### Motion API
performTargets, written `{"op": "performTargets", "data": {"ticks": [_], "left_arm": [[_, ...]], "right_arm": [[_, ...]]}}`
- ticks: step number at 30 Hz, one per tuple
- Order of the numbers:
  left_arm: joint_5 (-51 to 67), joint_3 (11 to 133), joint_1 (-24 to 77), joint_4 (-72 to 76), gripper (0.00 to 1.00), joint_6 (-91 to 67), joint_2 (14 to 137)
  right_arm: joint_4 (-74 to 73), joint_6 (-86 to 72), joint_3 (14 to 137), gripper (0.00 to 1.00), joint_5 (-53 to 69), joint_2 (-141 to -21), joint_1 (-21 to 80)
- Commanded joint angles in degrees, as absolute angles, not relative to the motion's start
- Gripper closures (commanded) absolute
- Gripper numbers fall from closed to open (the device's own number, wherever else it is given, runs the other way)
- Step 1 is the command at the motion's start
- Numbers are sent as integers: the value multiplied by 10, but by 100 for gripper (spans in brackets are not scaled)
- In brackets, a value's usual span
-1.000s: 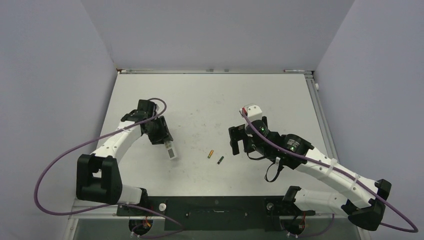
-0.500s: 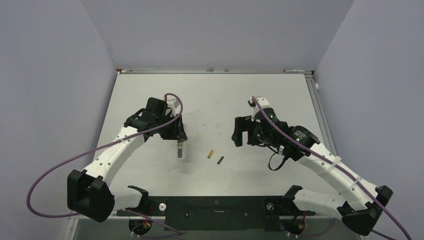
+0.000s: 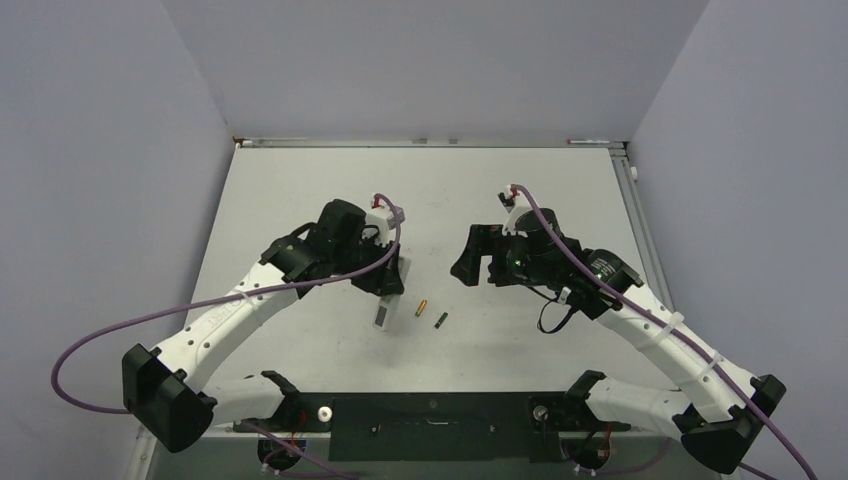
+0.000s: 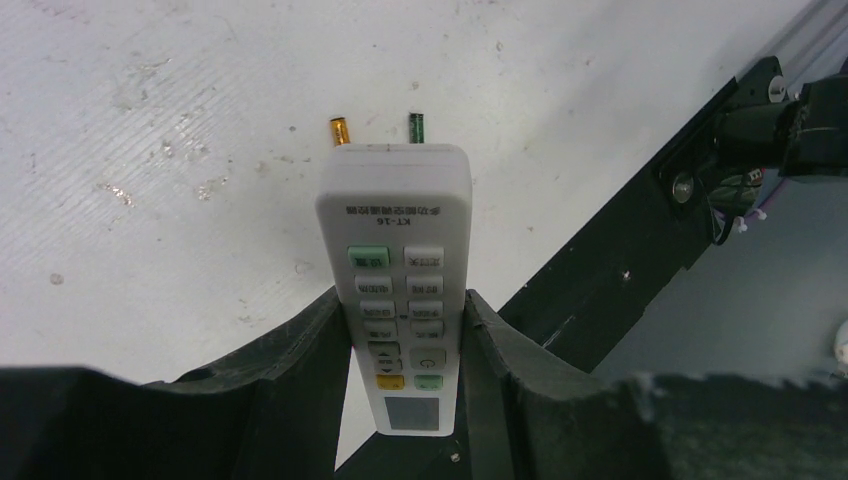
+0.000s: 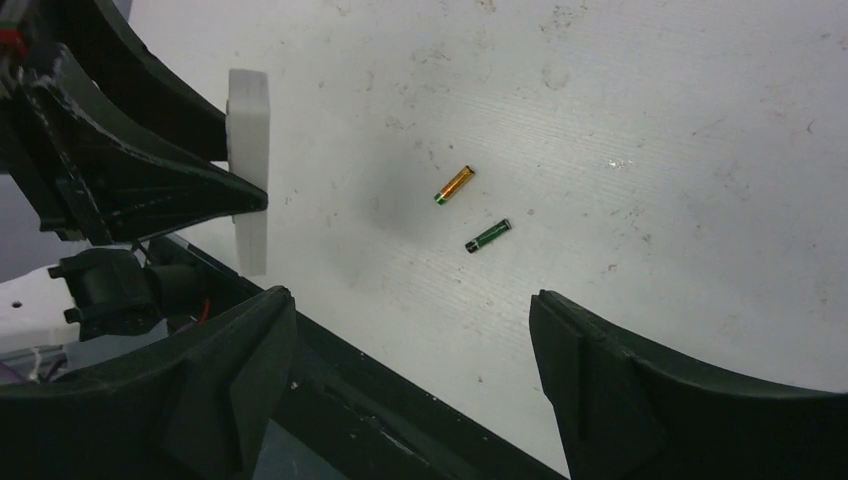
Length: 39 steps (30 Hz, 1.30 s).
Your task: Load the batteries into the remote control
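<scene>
The left gripper point(image 4: 403, 310) is clenched on the lower half of the remote point(image 4: 393, 200). It holds the remote off the worktop point(image 3: 300, 190), near the middle of the worktop, with the button face turned to its own wrist camera. The battery recess is not visible from any view.

The right gripper point(image 5: 410, 300) is released, its jaws wide with nothing between them. It hangs over the two batteries, which lie loose on the worktop just beside the remote's free end.

The step in hand looks like taking hold of the remote with the right gripper. The gold battery point(image 5: 454, 185) and the dark green battery point(image 5: 487, 236) lie close together and roughly parallel. When a battery is picked up later, the jaws should therefore come down astride one only, across its middle, without nudging the other, which would roll easily. The remote probably needs turning so its recess faces the right arm, then holding steady.

Count: two batteries, one remote, two grippers.
</scene>
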<state>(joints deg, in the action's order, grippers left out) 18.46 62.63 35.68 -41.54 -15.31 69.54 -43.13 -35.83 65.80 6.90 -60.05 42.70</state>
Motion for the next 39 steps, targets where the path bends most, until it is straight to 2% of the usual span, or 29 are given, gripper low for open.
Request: {"op": "performTargets", "data": {"ticks": [1,6,13,18,25,39], "left_arm": [[195,660,384,-404,100,-134,671],[206,666,417,-397,100,-134,669],[327,665,440,-364,100,-153,670],[354,672,451,-361,100,-155,661],[349,679,478,-357,100,-161,668],[263,721,527,-387,100,-150,710]], "right_arm": [[-373,-410,655,16,106,-581,418],[-330,-451,629,19,136,-565,409],[-285,-437,605,20,173,-542,406],[-283,-432,603,22,197,-541,404],[-261,-453,593,26,234,-543,404],[-242,-496,562,33,292,-556,406]]}}
